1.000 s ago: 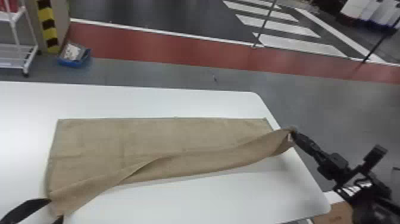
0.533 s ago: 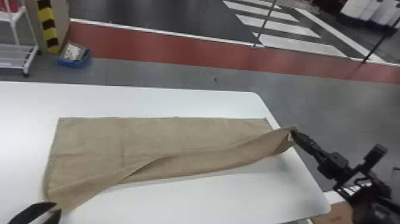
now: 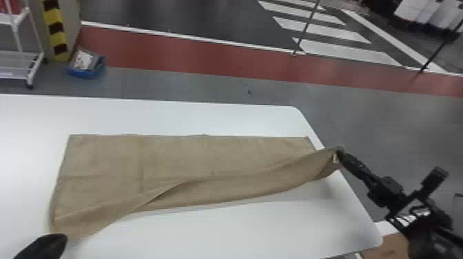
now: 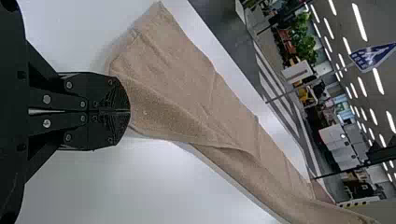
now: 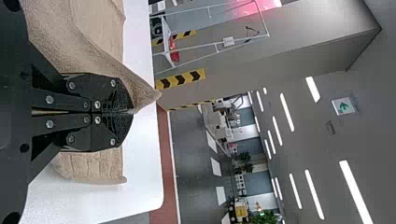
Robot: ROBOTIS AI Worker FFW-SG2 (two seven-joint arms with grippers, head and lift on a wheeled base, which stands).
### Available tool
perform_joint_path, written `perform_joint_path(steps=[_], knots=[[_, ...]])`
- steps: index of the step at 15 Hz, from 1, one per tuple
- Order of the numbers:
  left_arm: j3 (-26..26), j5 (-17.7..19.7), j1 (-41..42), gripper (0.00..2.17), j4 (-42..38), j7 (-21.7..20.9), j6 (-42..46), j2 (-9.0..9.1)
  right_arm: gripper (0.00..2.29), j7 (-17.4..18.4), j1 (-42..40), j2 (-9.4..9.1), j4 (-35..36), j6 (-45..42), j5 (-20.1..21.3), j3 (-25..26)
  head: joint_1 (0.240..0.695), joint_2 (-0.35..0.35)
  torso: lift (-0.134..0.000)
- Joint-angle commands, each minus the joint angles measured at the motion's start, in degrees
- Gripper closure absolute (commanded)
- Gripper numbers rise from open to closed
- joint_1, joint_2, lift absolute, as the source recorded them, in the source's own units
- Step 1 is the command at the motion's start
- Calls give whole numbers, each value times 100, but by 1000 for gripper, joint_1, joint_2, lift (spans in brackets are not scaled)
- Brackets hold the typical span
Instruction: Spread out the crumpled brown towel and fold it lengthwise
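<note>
Right, you look to be at the start of the lengthwise fold: the brown towel (image 3: 172, 158) lies mostly spread on the desk (image 3: 241, 230), ahead of your left tool (image 4: 130, 111) and off to its right, with its near long edge running slack between the two tools. Your right tool (image 3: 339, 153) has its fingers together on the towel's near right corner, held up by the desk's side edge. Your left tool is closed too, and as far as I can judge it has the near left corner pinched at its tips.

Next, you want your left tool to open and retake the corner before both tools rise together, draw that edge taut, then carry it away from you over the far edge and lay it down evenly. Watch the left pinch: if it's shallow, the corner could slip and skew the fold.

Compared with half a second ago, your left tool's fingers, then apart beside the corner, have come together; your right tool and the towel look much the same.
</note>
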State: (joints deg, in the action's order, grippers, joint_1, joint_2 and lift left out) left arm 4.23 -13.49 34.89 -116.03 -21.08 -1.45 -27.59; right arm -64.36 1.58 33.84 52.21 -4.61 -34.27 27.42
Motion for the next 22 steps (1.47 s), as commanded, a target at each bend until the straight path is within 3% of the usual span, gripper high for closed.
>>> perform_joint_path(steps=[1,2,4,5,9,15,20,22], knots=[[-98,180,61,1717,-174,-1,9,-1,1646,-7,0,0,9,17,0,0,695,-350,-123],[-159,180,97,1602,-227,-1,26,-1,1646,-16,-9,0,9,17,0,18,695,-350,-123],[-186,162,105,441,-227,-115,61,-10,1646,-16,-9,9,9,17,0,26,695,-350,-123],[-195,154,114,113,-201,-177,61,-27,1646,-16,-9,9,9,17,-9,26,695,-350,-123],[-186,66,123,70,-86,-239,79,-36,1646,-16,-9,26,9,53,-9,26,695,-350,-123],[-45,-233,9,97,46,78,184,-18,1646,-33,-9,26,17,105,-36,35,695,-350,-123],[166,-356,-211,157,221,218,132,-10,1646,-42,-18,26,35,105,-44,62,695,-350,-123],[227,-409,-317,275,336,236,61,-10,1646,-51,-18,26,35,105,-62,62,695,-350,-123]])
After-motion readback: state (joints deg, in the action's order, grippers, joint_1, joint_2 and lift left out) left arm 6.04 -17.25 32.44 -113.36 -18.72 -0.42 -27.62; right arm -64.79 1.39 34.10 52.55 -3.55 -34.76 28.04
